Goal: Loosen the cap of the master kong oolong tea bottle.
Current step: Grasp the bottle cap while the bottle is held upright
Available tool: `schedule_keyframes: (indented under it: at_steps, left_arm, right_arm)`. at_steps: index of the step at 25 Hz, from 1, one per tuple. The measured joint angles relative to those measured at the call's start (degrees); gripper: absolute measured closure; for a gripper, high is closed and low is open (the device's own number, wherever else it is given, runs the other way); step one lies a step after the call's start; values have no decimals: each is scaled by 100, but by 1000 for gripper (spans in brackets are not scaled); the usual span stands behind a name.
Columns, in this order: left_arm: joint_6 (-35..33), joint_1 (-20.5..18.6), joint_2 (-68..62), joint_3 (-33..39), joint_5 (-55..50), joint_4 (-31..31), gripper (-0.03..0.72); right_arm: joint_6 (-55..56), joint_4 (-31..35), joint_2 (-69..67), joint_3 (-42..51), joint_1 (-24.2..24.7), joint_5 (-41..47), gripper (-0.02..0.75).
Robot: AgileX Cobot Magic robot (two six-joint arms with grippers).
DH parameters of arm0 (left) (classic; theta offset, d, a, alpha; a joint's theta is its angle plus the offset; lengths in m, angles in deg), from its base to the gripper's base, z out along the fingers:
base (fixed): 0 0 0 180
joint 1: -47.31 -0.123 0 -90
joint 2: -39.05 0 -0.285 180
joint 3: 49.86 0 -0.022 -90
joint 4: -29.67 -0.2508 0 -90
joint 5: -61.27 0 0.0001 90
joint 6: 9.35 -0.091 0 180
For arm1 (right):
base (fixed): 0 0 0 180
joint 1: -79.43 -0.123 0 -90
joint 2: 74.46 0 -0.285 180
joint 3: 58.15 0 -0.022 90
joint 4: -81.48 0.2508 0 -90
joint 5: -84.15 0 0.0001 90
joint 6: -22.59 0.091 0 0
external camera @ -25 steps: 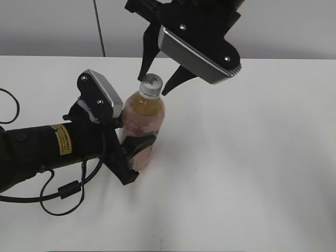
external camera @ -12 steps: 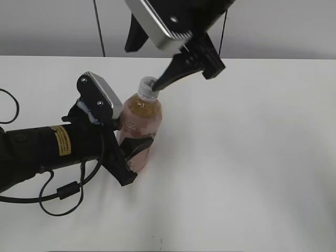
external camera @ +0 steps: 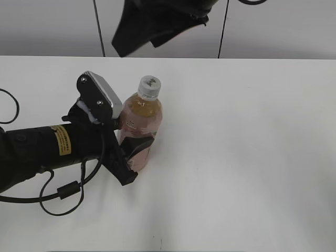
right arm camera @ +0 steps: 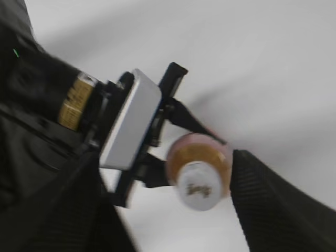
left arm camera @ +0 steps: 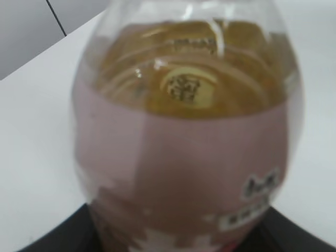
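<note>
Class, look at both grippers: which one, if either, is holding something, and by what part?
The left gripper clamps the tea bottle around its labelled lower body. The right gripper is open above the cap, holding nothing.

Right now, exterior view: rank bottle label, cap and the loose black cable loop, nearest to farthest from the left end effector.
1. Pale pink label of the master kong oolong tea bottle: gripped by the left end effector.
2. cap: atop the bottle, above the grip.
3. Black cable loop: lower left on the table.
</note>
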Motion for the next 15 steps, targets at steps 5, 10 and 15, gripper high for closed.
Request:
schedule_keyframes:
  at_steps: [5,10,15]
  left_arm:
    - [0,0,0,0,37,7,326]
    - [0,0,0,0,37,12,326]
    - [0,0,0,0,42,12,326]
  right_arm:
    - [3808,6,18,-22,0,401,161]
    - [5232,-233,-222,-27,0,705,161]
    - [5592,-299,-509,-27,0,737,161]
